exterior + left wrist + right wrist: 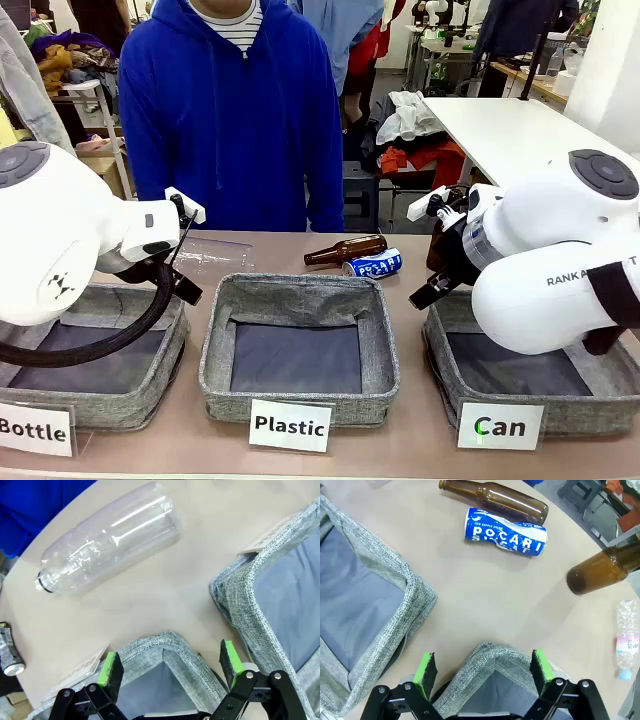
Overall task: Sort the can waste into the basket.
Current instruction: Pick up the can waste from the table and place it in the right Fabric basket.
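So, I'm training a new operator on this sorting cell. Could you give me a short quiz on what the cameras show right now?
1. True or false: the blue can already lies inside the Can basket.
2. What lies right beside the blue can? A) a clear plastic bottle B) a brown glass bottle C) a white label
3. Fill in: the fingers of the right gripper stand ____ (open or shut).
Key: 1 false; 2 B; 3 open.
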